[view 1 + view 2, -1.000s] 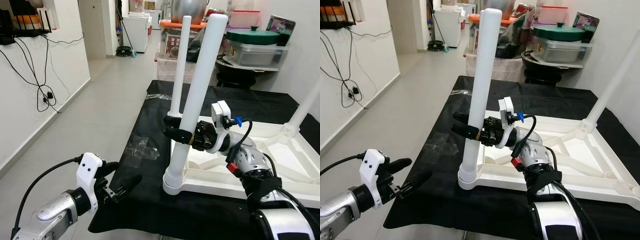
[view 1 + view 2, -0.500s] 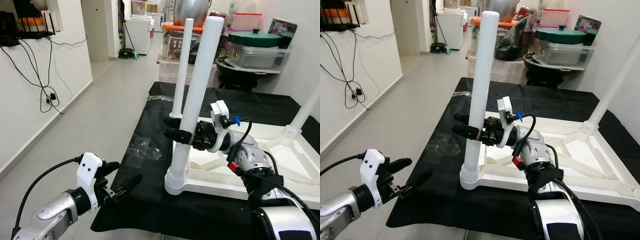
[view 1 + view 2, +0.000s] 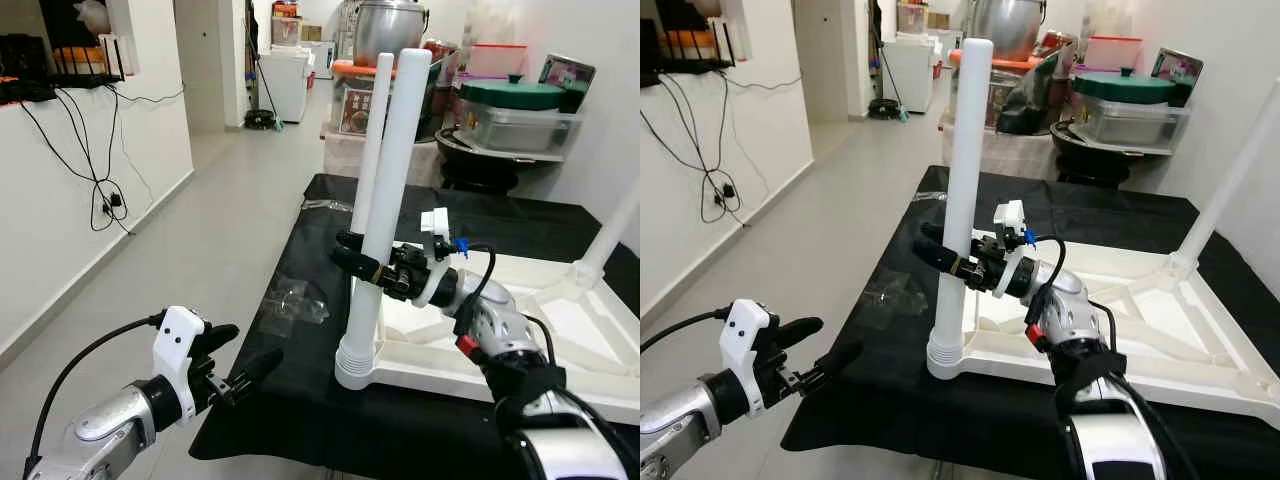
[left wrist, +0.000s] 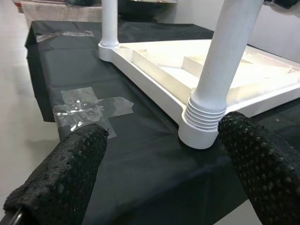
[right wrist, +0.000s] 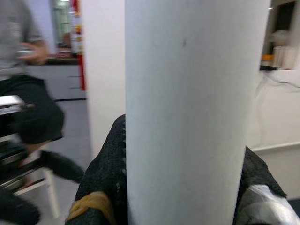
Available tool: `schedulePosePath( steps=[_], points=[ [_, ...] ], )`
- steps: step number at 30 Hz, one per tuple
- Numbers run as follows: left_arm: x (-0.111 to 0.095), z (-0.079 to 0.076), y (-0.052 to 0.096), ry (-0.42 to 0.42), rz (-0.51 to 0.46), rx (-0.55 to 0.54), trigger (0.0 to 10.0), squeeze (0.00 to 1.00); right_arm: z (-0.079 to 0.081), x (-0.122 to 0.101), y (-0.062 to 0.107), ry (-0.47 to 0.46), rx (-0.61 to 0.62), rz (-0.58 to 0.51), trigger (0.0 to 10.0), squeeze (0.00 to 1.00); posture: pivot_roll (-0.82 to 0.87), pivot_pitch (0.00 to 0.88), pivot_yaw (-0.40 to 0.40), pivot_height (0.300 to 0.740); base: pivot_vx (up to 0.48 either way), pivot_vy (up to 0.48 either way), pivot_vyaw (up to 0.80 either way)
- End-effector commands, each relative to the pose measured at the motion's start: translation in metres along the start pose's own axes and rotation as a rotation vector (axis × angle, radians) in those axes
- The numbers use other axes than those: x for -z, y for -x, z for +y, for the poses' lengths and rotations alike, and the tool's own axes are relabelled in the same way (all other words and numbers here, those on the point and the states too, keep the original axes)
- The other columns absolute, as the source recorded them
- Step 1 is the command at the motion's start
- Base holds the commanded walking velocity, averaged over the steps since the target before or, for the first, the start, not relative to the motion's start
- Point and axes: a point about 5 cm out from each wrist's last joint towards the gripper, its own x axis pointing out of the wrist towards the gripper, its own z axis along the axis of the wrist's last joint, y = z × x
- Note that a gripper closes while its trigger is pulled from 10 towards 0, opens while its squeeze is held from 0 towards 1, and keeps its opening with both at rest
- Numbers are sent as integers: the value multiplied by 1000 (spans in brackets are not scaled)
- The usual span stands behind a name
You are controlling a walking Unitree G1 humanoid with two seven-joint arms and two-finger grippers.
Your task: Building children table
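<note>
While its two black fingers clamp the near table leg, the right gripper holds it upright in the corner socket of the upturned white tabletop. The tabletop lies on a black-covered table. The left gripper hovers off the table's edge, fingers spread wide.
</note>
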Motion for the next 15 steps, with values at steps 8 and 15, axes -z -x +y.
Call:
schedulePosePath(
  steps=[8, 15],
  points=[
    [3, -2, -4, -9, -1, -3, 10000, 0, 9, 40, 18, 4, 258, 127, 0, 0, 98, 0, -63, 740, 0, 0, 0],
    [5, -3, -5, -6, -5, -5, 10000, 0, 11, 52, 20, 135, 535, 234, 0, 0, 92, 0, -65, 740, 0, 0, 0]
  ],
)
